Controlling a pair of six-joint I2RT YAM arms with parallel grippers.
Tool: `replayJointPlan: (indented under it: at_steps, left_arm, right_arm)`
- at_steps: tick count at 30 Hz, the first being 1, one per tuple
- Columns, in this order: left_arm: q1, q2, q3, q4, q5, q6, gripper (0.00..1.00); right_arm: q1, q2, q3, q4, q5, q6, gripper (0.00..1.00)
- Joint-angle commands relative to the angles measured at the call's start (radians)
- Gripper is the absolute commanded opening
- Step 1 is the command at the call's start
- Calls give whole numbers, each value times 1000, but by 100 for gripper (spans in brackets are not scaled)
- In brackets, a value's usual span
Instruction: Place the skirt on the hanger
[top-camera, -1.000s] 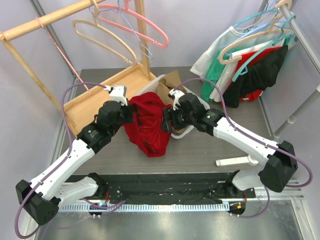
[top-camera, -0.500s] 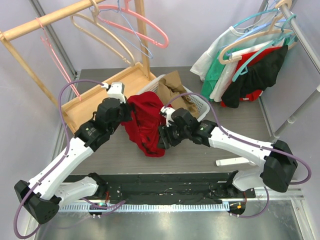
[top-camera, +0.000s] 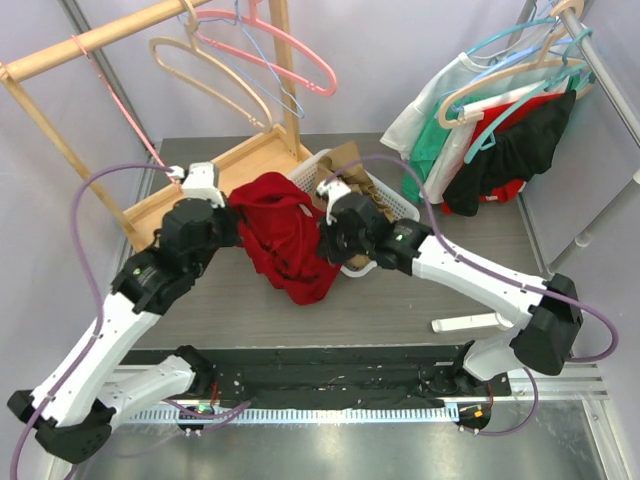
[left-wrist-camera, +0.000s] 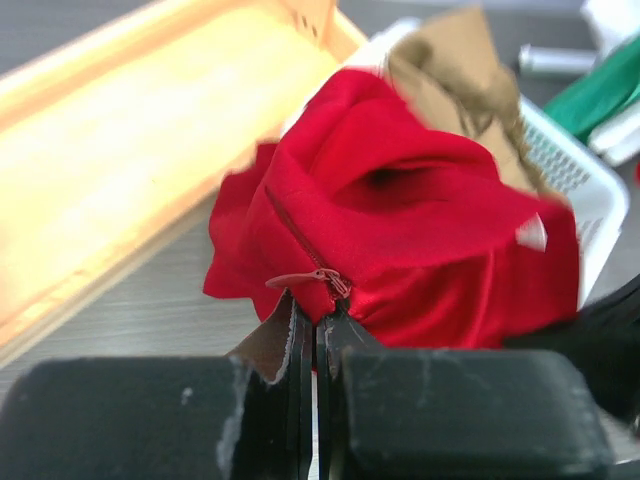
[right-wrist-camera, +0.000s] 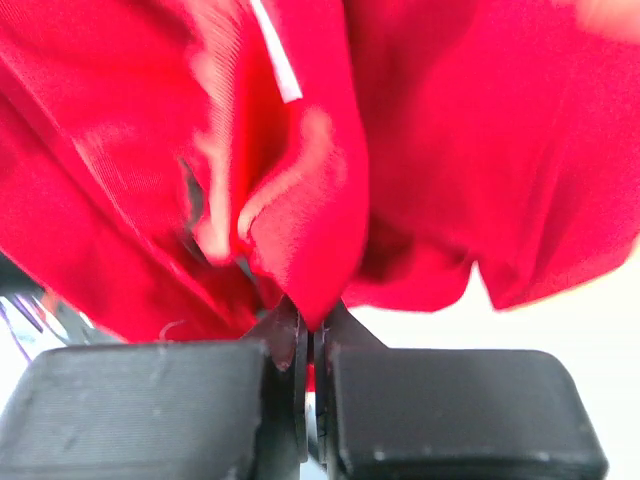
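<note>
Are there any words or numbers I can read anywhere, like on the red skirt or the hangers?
There are none to read.
The small white tag on the red skirt is too blurred for letters.
The hangers and the hanging clothes show no print.

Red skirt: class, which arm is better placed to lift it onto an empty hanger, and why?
Left, probably. Both grippers are shut on the skirt, but the left gripper sits nearer the wooden rack with the empty hangers; the right gripper is over by the basket.
</note>
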Motion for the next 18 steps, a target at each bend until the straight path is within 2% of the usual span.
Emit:
replayJointPlan:
  at_steps: [1, 10, 15, 18]
  left_arm:
    - [1, -83, 145, -120, -85, 10, 0]
    - [0, -158, 360, -333, -219, 41, 0]
    - [1, -213, 372, -356, -294, 47, 0]
    - [0, -227, 362, -345, -286, 41, 0]
  right_arm:
    - [-12, -79, 306, -71, 133, -108, 1]
    - [-24, 0, 659, -213, 64, -200, 1]
    - [-24, 24, 732, -224, 8, -209, 1]
    - [-26, 47, 743, -235, -63, -191, 1]
